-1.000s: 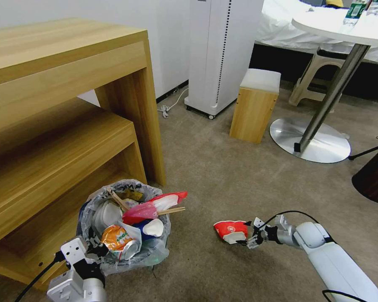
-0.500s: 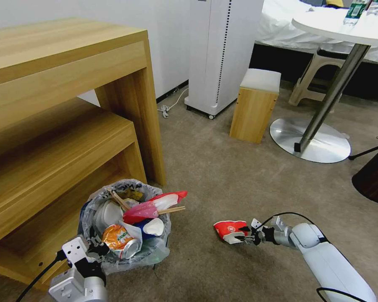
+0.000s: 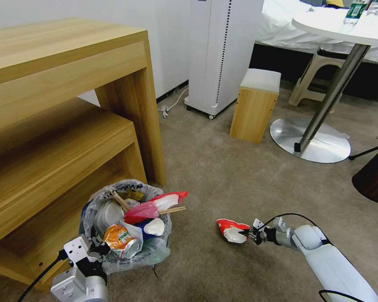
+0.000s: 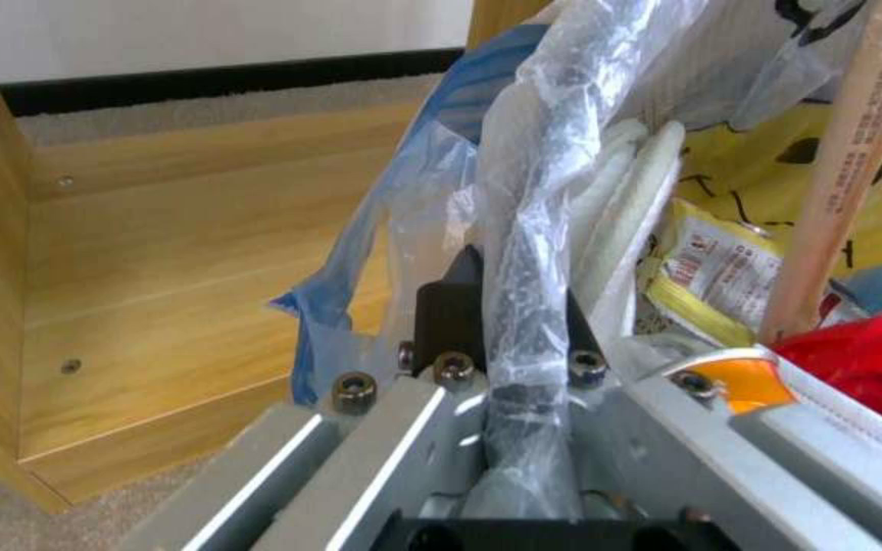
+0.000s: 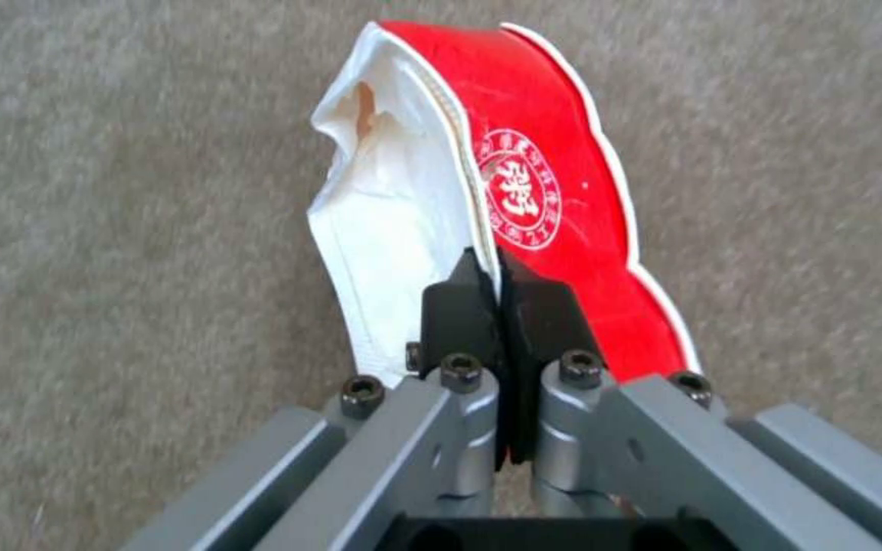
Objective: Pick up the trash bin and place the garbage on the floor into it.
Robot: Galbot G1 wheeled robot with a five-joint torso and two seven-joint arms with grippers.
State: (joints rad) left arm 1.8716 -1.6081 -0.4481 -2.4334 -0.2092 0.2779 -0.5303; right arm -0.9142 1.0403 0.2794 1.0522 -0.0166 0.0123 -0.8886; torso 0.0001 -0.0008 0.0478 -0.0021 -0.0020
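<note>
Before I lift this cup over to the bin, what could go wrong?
1. The right gripper pinches only the thin edge of the crushed red cup; it could slip out mid-swing.
2. The bin is heaped, with a stick and red wrapper jutting over its rim; the cup may bounce off onto the carpet.
3. The left gripper grips the bin by its rim and bag; jostling could tip it.

The red cup [image 5: 553, 191] bore a round white seal with a Chinese character, 粥; print on a yellow packet [image 4: 712, 268] was unreadable.
</note>
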